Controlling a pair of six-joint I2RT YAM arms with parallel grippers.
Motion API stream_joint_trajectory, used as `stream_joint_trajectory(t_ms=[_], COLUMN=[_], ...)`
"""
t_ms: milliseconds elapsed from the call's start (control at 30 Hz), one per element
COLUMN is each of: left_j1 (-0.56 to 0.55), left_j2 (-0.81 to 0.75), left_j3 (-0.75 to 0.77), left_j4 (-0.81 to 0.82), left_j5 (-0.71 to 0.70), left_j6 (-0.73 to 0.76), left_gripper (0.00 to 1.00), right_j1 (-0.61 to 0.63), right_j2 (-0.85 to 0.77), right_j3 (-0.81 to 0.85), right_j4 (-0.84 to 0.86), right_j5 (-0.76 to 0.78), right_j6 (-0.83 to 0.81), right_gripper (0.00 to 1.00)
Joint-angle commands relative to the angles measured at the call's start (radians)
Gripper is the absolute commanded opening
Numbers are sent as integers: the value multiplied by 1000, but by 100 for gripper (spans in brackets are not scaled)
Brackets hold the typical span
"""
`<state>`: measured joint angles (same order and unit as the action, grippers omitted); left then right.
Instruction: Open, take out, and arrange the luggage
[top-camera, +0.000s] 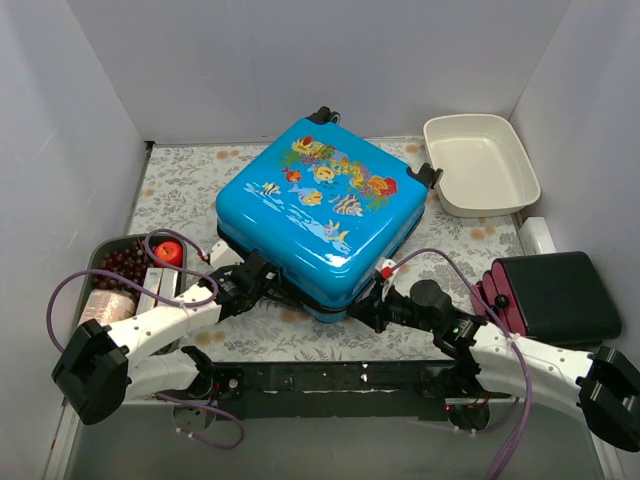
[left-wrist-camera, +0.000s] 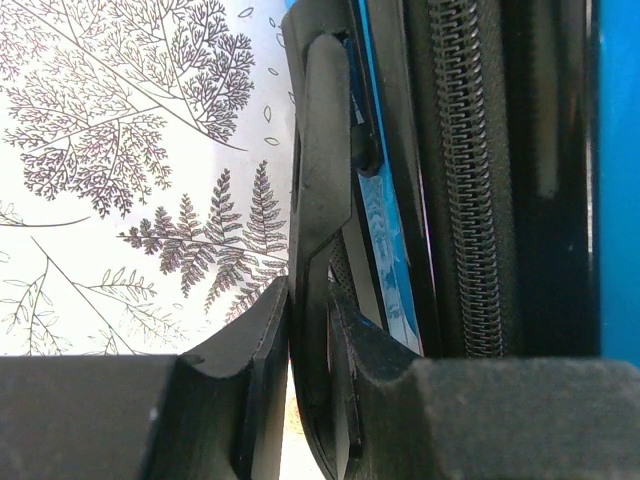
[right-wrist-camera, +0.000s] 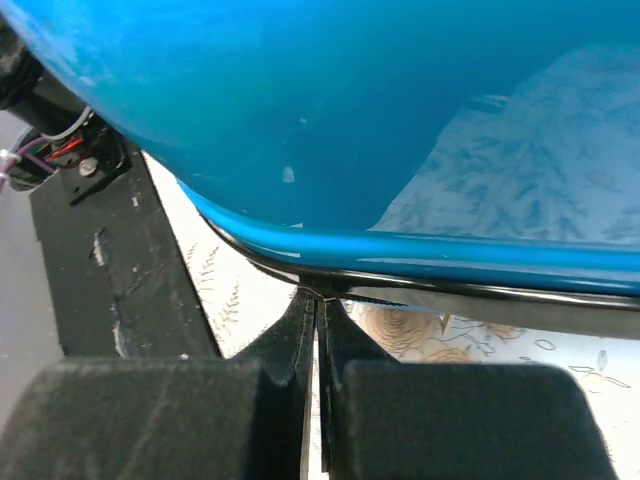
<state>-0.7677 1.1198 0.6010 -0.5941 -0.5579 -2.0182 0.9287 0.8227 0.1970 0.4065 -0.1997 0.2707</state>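
The luggage (top-camera: 320, 210), a bright blue hard-shell case with a fish print, lies flat and closed in the middle of the table. My left gripper (top-camera: 262, 278) is at its near-left edge. In the left wrist view this gripper (left-wrist-camera: 308, 300) is shut on the case's black carry handle beside the zip (left-wrist-camera: 462, 180). My right gripper (top-camera: 362, 303) is at the near corner. In the right wrist view it (right-wrist-camera: 318, 305) is shut, its tips touching the black trim (right-wrist-camera: 480, 295) under the blue shell (right-wrist-camera: 350, 120). I see nothing clearly held between its pads.
A white rectangular tub (top-camera: 480, 160) stands at the back right. A flat black case (top-camera: 555, 295) lies at the right, near my right arm. A dark tray (top-camera: 105, 250) at the left holds grapes and a red fruit (top-camera: 168, 252). White walls enclose the table.
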Motion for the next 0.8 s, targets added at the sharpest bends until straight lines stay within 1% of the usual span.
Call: stream_joint_trajectory(t_ms=[0,133,167,200,233,267,367,467,500,600,633,700,733,767], left_j1=[-45,-47,-47,-47,-47,-47,-47,-51,-54,-71,-87,-119,-130,-140], left_j2=[11,14,17,17,18,23,28,23,20,9,5,0,-2,1], left_j3=[-23,-21,-20,-18,-17,-12,-7,-4,-3,-1,0,-4,-4,-6], left_j4=[51,22,14,4,1,-6,-13,-9,-9,-9,-9,-4,2,8], left_j5=[176,153,147,138,135,131,131,141,142,151,150,138,135,135], left_j6=[-54,-91,-99,-105,-108,-114,-117,-117,-117,-122,-126,-152,-158,-166], left_gripper=[0,0,0,0,0,0,0,0,0,0,0,0,0,0], right_j1=[94,119,119,119,119,119,119,124,125,169,218,277,342,378], right_j2=[-11,-33,-42,-52,-83,-101,-163,-157,-145,-58,-45,-5,6,19], right_j3=[59,182,203,232,239,242,223,199,196,214,226,246,257,286], right_j4=[-52,-231,-323,-362,-398,-482,-529,-431,-358,-304,-279,-252,-229,-221], right_j5=[-138,-100,-90,-84,-61,-49,-1,-17,-27,-3,53,110,194,268], right_j6=[84,96,108,134,151,166,168,142,121,93,87,70,71,70], right_gripper=[1,1,1,1,1,1,1,1,1,1,1,1,1,1])
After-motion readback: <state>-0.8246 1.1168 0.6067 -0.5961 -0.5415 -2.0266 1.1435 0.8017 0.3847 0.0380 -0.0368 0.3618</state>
